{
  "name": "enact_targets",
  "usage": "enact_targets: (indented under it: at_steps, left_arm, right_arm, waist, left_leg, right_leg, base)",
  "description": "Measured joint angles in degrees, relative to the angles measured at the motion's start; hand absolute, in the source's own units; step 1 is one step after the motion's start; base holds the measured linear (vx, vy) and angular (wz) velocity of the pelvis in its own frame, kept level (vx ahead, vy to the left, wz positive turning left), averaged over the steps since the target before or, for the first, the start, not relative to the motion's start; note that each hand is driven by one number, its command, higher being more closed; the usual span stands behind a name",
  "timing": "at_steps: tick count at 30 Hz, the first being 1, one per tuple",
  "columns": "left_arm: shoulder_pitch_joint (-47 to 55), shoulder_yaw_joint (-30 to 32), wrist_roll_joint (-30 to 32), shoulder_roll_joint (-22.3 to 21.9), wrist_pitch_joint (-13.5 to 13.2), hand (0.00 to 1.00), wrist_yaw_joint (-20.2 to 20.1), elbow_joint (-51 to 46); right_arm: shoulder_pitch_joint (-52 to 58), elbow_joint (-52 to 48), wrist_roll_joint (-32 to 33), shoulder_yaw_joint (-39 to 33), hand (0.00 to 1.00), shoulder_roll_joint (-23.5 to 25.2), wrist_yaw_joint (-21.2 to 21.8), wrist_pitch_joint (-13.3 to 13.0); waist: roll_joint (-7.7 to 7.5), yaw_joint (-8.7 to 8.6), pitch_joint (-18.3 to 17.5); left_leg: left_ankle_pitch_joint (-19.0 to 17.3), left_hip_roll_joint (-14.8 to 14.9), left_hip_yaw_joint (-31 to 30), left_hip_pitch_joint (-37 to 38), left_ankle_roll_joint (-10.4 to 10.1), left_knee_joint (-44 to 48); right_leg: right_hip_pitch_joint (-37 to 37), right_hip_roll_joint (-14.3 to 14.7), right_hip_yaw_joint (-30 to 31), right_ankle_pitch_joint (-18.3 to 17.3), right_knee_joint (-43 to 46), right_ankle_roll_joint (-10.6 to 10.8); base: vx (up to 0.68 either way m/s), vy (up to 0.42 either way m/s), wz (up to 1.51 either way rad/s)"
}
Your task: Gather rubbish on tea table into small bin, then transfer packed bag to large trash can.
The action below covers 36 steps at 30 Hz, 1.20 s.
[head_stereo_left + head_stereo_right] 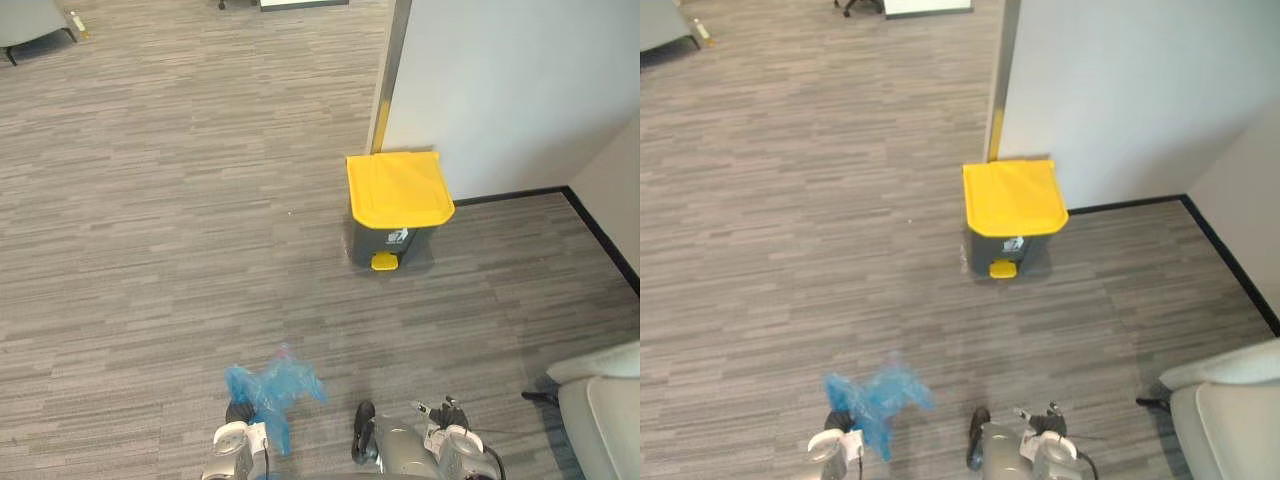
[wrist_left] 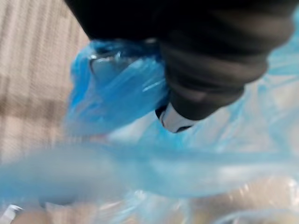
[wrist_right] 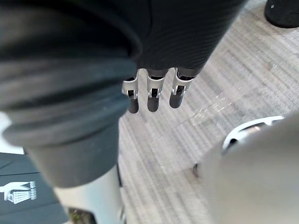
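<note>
The blue bag (image 1: 272,388) is bunched over my left hand (image 2: 205,65), with its loose ends fanning out ahead of it. I can make out no clear long axis, but that hand is closed. My right hand (image 3: 152,95) hangs empty with straight fingers. The yellow-lidded trash can (image 1: 398,190) stands well ahead of both hands, lid down and pedal towards me.

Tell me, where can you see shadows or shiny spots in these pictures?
Left eye view: the yellow-lidded trash can casts a soft shadow on the floor by its base. Left wrist view: pale glints shine on the blue bag. Right wrist view: a faint bright streak lies on the floor beyond the open right robot hand.
</note>
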Motion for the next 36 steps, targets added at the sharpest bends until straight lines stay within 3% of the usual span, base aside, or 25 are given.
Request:
enact_targets:
  at_steps: [1,2,3,5,6,7,8,9,11,15,16,18,21,22,23,24,25,26,28,29,30,31,33,35,36]
  left_arm:
    - [0.1,-0.3,0.0,0.0,0.1,1.0,-0.2,-0.7]
    - [0.3,-0.3,0.0,0.0,0.1,1.0,-0.2,-1.1]
    - [0.7,-0.3,0.0,0.0,0.1,1.0,-0.2,-1.4]
    - [0.8,-0.3,0.0,0.0,0.1,1.0,-0.1,-1.8]
    - [0.6,-0.4,0.0,0.0,0.1,1.0,-0.1,-1.8]
    - [0.8,-0.3,0.0,0.0,0.1,1.0,-0.1,-1.5]
    - [1.3,-0.3,0.0,0.0,0.0,1.0,0.1,-1.0]
    - [1.3,-0.1,0.0,0.5,0.1,1.0,0.4,-0.5]
    - [1.3,-0.2,0.0,0.5,0.1,1.0,0.3,-0.5]
    - [1.8,-0.4,0.0,1.2,0.2,1.0,0.4,-0.5]
    - [1.8,-0.4,0.0,1.6,0.3,1.0,0.4,-0.5]
    - [1.7,-0.2,0.0,2.3,0.3,1.0,0.4,-0.5]
    - [0.5,-0.2,0.0,2.4,0.2,1.0,0.4,0.4]
    - [0.0,-0.3,0.0,2.4,0.2,1.0,0.4,0.8]
    - [-0.7,-0.5,0.1,2.6,0.2,1.0,0.3,1.9]
    - [-0.9,-0.4,0.5,2.9,0.1,1.0,0.3,2.0]
    - [-1.5,0.2,1.1,1.9,0.1,1.0,0.3,3.2]
    - [-1.4,0.4,1.3,1.7,0.1,1.0,0.2,3.2]
    - [-1.5,-0.4,2.1,1.4,0.1,1.0,0.2,3.1]
    - [-1.6,-0.5,2.1,1.3,0.1,1.0,0.2,3.0]
    - [-2.2,-0.7,2.1,0.7,0.1,1.0,0.0,2.6]
    - [-2.0,-1.7,2.1,0.1,0.1,1.0,-0.2,1.6]
    - [-0.5,-1.9,2.1,0.1,0.1,1.0,-0.8,0.4]
    - [-0.3,-2.0,2.1,0.1,0.1,1.0,-1.0,0.4]
    - [-0.4,-2.0,2.1,0.1,0.1,1.0,-1.0,0.1]
  right_arm:
    - [-0.4,-0.1,0.0,0.3,0.0,0.9,0.0,0.0]
    - [-0.5,-0.1,0.0,0.2,0.0,1.3,0.0,0.0]
    - [-0.6,-0.2,0.1,0.1,0.0,2.0,0.0,0.0]
    - [-0.7,-0.3,0.1,-0.1,0.0,2.4,-0.2,-0.1]
    - [-0.5,-0.9,0.1,-0.6,0.0,2.4,-0.5,0.0]
    - [0.5,-1.0,0.1,-1.1,0.0,2.0,-0.6,0.0]
    - [0.8,-0.6,0.1,-1.1,0.0,1.8,-0.6,0.0]
    - [1.9,-0.4,0.1,-0.9,0.0,2.5,-0.6,0.1]
    - [2.3,0.0,0.0,-1.0,0.0,2.7,-0.6,0.3]
    - [2.4,-2.1,0.0,1.1,0.0,2.9,-0.1,0.2]
    - [2.3,-2.4,0.0,1.2,0.0,2.9,-0.1,0.0]
    - [1.6,-2.3,-0.1,1.2,0.0,2.9,-0.1,0.0]
    - [0.5,-2.0,-0.1,1.1,0.0,2.8,0.0,-0.1]
    - [0.5,-2.0,-0.1,1.1,0.0,2.8,0.0,-0.1]
    - [0.5,-1.9,-0.1,1.1,0.0,2.8,0.0,-0.1]
    - [0.8,-1.6,0.0,1.0,0.0,2.8,0.0,-0.1]
    - [-0.5,-0.9,-0.1,0.1,0.0,1.3,0.1,-0.1]
    - [-1.0,-0.6,-0.1,-0.1,0.0,0.9,0.1,-0.1]
    - [-0.6,0.3,0.0,-1.0,0.0,0.5,0.0,0.0]
    - [-0.4,0.2,-0.1,-1.1,0.0,0.5,0.0,-0.1]
    - [0.0,0.2,0.0,-0.9,0.0,0.4,-0.2,0.0]
    - [0.4,0.2,0.0,-0.2,0.0,0.4,-0.4,0.1]
    - [0.5,0.2,0.0,0.3,0.0,0.9,-0.4,0.1]
    - [0.5,-0.1,0.1,0.2,0.0,1.0,-0.5,0.1]
    - [0.4,-0.2,0.1,0.1,0.0,1.0,-0.5,0.1]
  waist:
    - [-0.58,0.2,0.1]
    - [-1.06,0.25,0.0]
    - [-1.8,0.86,-0.2]
    - [-2.27,1.97,-0.2]
    - [-1.86,2.18,-0.5]
    - [-1.03,2.32,-1.0]
    - [-1.51,2.58,-1.6]
    - [-2.92,2.1,-2.6]
    - [-3.67,2.63,-2.7]
    - [-2.85,2.54,-2.4]
    - [-2.68,1.76,-2.2]
    - [-2.93,1.78,-2.2]
    - [-2.61,1.14,-2.1]
    - [-2.57,0.91,-1.9]
    - [-3.15,0.04,-1.9]
    - [-4.62,-0.37,-1.7]
    - [-1.9,0.01,-0.9]
    - [-1.39,0.24,-1.0]
    - [-0.87,-0.47,-0.8]
    - [-0.85,-0.6,-0.8]
    - [-1.14,-0.75,-0.6]
    - [-1.43,-0.31,-0.5]
    - [-1.84,0.34,-0.4]
    - [-2.16,0.35,-0.6]
    - [-1.64,0.45,-0.9]
  left_leg:
    - [-3.6,1.4,2.1,-3.5,2.1,1.8]
    - [-4.9,1.8,3.2,-4.6,3.0,0.8]
    - [-7.2,2.3,5.1,-7.4,4.7,-4.7]
    - [-7.6,1.6,4.7,-9.5,5.4,-16.7]
    - [-5.2,-0.1,1.3,-10.3,4.8,-28.1]
    - [2.0,-1.0,-2.8,-10.0,3.0,-34.6]
    - [2.8,-1.9,-2.6,-9.4,4.0,-34.5]
    - [1.4,-3.9,-1.5,-8.2,4.6,-35.5]
    - [-0.5,-5.1,1.9,-6.0,6.4,-35.3]
    - [-4.1,-5.5,8.0,1.3,8.5,-37.3]
    - [-4.5,-5.5,8.5,3.1,8.7,-38.2]
    - [-5.0,-5.2,10.2,8.1,8.4,-41.7]
    - [-5.1,-4.0,10.5,11.3,8.4,-44.5]
    - [-5.1,-3.7,10.1,11.6,8.3,-44.7]
    - [-5.2,-4.0,8.1,12.0,8.0,-44.8]
    - [-5.5,-5.0,6.2,13.0,7.6,-44.7]
    - [-6.3,-3.0,3.8,14.1,6.4,-44.5]
    - [-6.2,-2.6,3.0,13.8,6.2,-43.8]
    - [-5.7,-1.5,1.1,12.5,5.2,-37.5]
    - [-5.5,-1.0,0.5,10.8,4.9,-33.8]
    - [-4.0,0.6,-0.5,6.0,1.6,-23.5]
    - [-3.1,2.8,0.2,1.3,-0.1,-13.0]
    - [-4.6,4.4,3.2,-2.1,0.4,-8.8]
    - [-5.8,3.9,5.9,-4.0,1.9,-14.1]
    - [-5.8,2.7,6.5,-4.8,2.5,-21.9]
  right_leg:
    - [2.9,0.2,1.0,-0.4,-1.9,0.1]
    - [3.8,0.1,1.7,-0.4,-2.5,0.1]
    - [5.8,-0.3,3.6,-0.3,-4.0,0.3]
    - [7.3,-1.3,6.3,-0.6,-5.1,1.7]
    - [7.7,-2.1,7.9,-1.7,-4.9,3.7]
    - [8.3,-2.3,9.3,-2.9,-4.7,5.6]
    - [8.4,-2.8,10.9,-3.5,-4.5,6.5]
    - [9.0,-5.0,11.6,-3.9,-4.2,7.2]
    - [7.7,-7.2,12.6,-4.5,0.5,8.3]
    - [-4.4,-9.5,13.0,-1.1,27.1,11.1]
    - [-6.5,-10.4,10.6,-1.5,31.6,10.7]
    - [-10.1,-11.1,3.3,-4.7,34.3,8.7]
    - [-13.7,-7.5,-1.1,-5.8,23.7,7.1]
    - [-14.1,-6.6,-0.9,-4.9,20.2,6.8]
    - [-13.4,-5.1,1.5,0.1,10.1,6.3]
    - [-12.4,-5.2,3.2,6.5,5.1,4.4]
    - [-10.8,-3.3,2.5,5.2,6.2,2.1]
    - [-11.0,-3.1,2.3,4.0,7.0,2.1]
    - [-9.3,-3.6,0.2,-0.5,9.3,1.5]
    - [-8.2,-3.7,-0.7,-1.1,9.0,1.5]
    - [-5.3,-3.8,-2.0,-2.0,7.1,1.6]
    - [-2.2,-3.4,-2.8,-2.2,4.6,1.3]
    - [1.7,-2.9,-3.3,-1.9,1.8,0.8]
    - [3.8,-2.9,-2.9,-1.8,-0.1,0.8]
    - [4.7,-3.1,-2.3,-1.7,-0.7,0.9]
  base:
    - [0.3,0.012,-0.55]
    - [0.44,0.04,-0.65]
    - [0.36,0.088,-0.87]
    - [0.38,0.162,-0.86]
    - [0.34,0.271,-0.67]
    - [0.33,0.301,-0.75]
    - [0.34,0.308,-0.45]
    - [0.36,0.277,-0.35]
    - [0.38,0.279,-0.54]
    - [0.25,0.213,-0.7]
    - [0.29,0.104,-0.29]
    - [0.34,0.05,-0.31]
    - [0.32,-0.071,-0.11]
    - [0.32,-0.159,0.3]
    - [0.36,-0.199,0.5]
    - [0.43,-0.228,0.36]
    - [0.36,-0.187,0.11]
    - [0.31,-0.18,-0.04]
    - [0.29,-0.201,0.38]
    - [0.29,-0.21,0.78]
    - [0.28,-0.187,0.72]
    - [0.33,-0.175,0.54]
    - [0.32,-0.075,-0.08]
    - [0.26,0.025,-0.19]
    - [0.26,0.113,-0.23]
